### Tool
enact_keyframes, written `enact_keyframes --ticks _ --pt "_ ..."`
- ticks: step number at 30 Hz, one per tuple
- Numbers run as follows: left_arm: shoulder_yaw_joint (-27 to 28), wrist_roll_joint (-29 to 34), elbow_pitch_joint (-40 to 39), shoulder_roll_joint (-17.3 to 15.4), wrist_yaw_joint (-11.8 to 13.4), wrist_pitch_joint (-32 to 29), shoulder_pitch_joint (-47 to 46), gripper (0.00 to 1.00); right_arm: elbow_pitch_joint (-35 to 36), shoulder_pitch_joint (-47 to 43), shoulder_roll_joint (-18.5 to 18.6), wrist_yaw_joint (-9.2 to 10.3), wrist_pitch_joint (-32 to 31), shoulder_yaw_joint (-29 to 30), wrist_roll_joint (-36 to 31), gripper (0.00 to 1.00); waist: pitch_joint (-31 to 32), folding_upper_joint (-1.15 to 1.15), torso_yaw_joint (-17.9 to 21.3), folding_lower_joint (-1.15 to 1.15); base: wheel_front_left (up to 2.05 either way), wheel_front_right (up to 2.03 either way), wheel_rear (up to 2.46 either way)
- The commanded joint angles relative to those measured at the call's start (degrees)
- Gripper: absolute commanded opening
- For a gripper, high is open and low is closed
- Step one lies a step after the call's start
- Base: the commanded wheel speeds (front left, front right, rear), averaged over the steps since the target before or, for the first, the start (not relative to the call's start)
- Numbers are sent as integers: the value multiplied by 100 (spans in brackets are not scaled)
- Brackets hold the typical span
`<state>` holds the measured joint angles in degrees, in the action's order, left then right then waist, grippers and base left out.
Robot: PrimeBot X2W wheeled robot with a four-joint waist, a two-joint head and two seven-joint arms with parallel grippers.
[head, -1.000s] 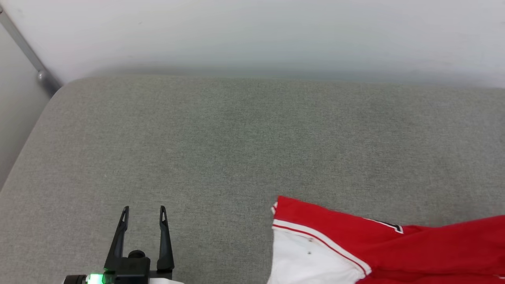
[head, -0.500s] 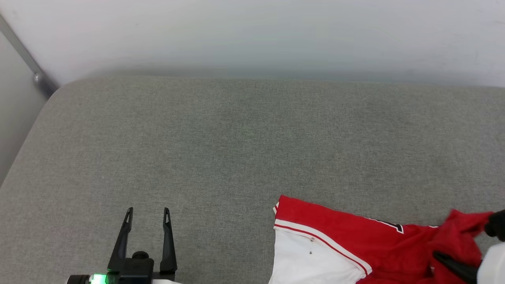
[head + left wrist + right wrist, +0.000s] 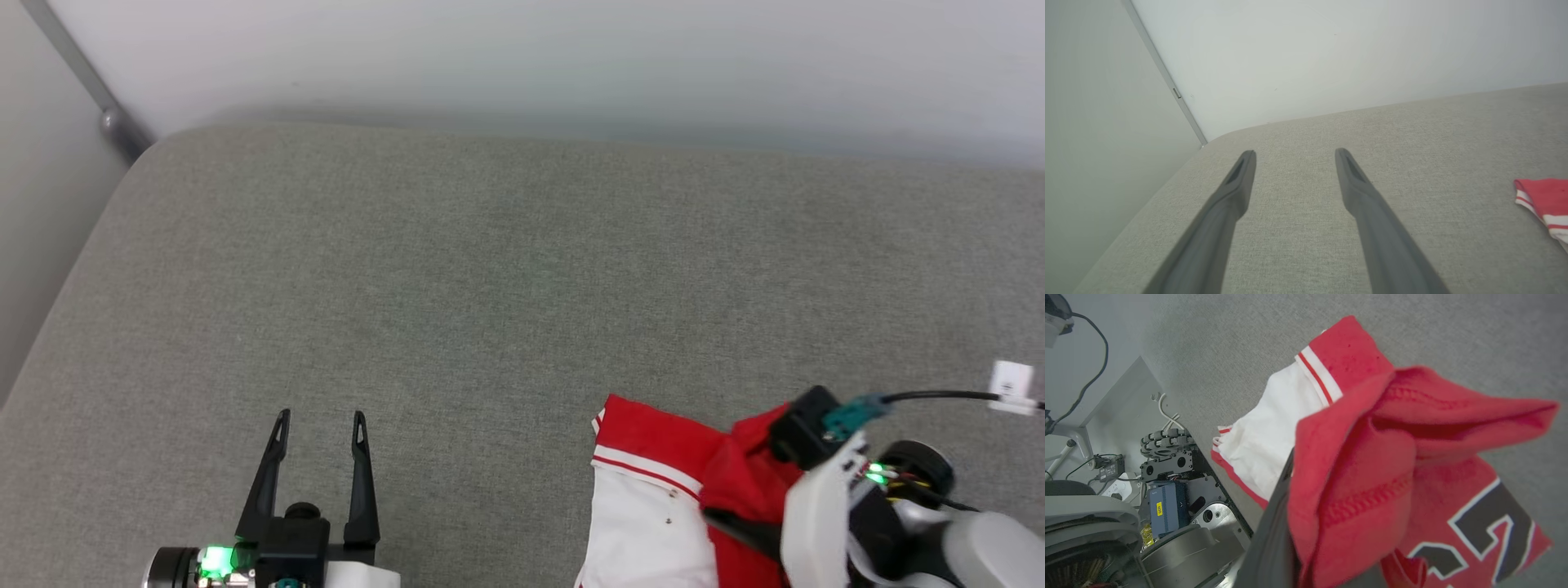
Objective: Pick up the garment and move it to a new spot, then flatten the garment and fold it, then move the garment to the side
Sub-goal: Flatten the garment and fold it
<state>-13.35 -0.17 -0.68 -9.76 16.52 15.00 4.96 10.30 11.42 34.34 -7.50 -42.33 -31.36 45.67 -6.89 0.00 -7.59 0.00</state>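
The left gripper holds its two dark fingers spread wide and near parallel, tips pointing straight away from its wrist; a green light glows just behind that pincer's base; the right gripper is clamped tight on a bunched fold of the garment, red cloth draped over its tips; behind this pincer sit a white wrist cuff and a pale forearm.

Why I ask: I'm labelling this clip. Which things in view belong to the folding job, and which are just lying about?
Job:
garment, bunched
right gripper, shut on the garment
left gripper, open, apart from it
grey padded surface beneath

Lying about:
metal rail in the wall corner
cable with white tag
robot's wheeled base
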Motion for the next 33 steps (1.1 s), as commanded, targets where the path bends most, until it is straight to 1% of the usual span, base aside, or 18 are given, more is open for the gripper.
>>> enact_keyframes --ticks 1,5,10,13,16,17,18,19,22,24,27,28,33 --pt "-2 -14 -5 35 -28 24 -108 100 -124 214 -74 3 41 -166 -40 0 -53 0 -43 0 0 0 0" --pt "-24 -12 9 60 -38 24 -192 100 -632 686 -346 3 167 -771 -91 0 -157 0 -123 0 0 0 0" --pt "-6 -25 14 113 -25 24 -252 100 -1350 1063 -657 3 503 -1329 -173 0 -261 0 -187 0 0 0 0" --pt "-25 -19 26 147 -36 24 -270 100 -1834 1176 -796 3 724 -1603 -260 0 -290 0 -208 0 0 0 0" --pt "-31 -16 45 161 -46 24 -266 100 -2205 1263 -833 3 937 -1829 -350 0 -278 0 -210 0 0 0 0" --pt "-21 -19 54 161 -43 24 -247 100 -2274 1285 -826 3 1024 -1881 -371 32 -256 0 -200 0 0 0 0" --pt "-7 -23 57 154 -34 24 -212 100 -2301 1302 -813 3 1126 -1916 -382 44 -223 0 -183 0 0 0 0" --pt "9 -24 61 142 -24 24 -166 100 -2294 1332 -779 3 1265 -1916 -427 100 -186 0 -159 0 0 0 0" --pt "42 -31 60 96 -20 24 -48 100 -2086 1343 -657 3 1697 -1855 -542 100 -50 0 -68 0 0 0 0" --pt "66 -33 40 71 -24 24 0 100 -1879 1295 -542 3 1999 -1703 -693 100 39 0 15 0 0 0 0" --pt "102 -39 12 48 -28 24 77 100 -1576 1130 -408 3 2443 -1218 -990 100 167 0 156 0 0 0 0" --pt "121 -43 -6 48 -44 22 134 100 -1397 919 -474 3 2960 -451 -1465 100 286 0 292 0 0 0 0" --pt "132 -43 -9 57 -78 20 166 100 -1378 431 -860 3 3823 1005 -2379 100 458 0 452 0 0 0 0"
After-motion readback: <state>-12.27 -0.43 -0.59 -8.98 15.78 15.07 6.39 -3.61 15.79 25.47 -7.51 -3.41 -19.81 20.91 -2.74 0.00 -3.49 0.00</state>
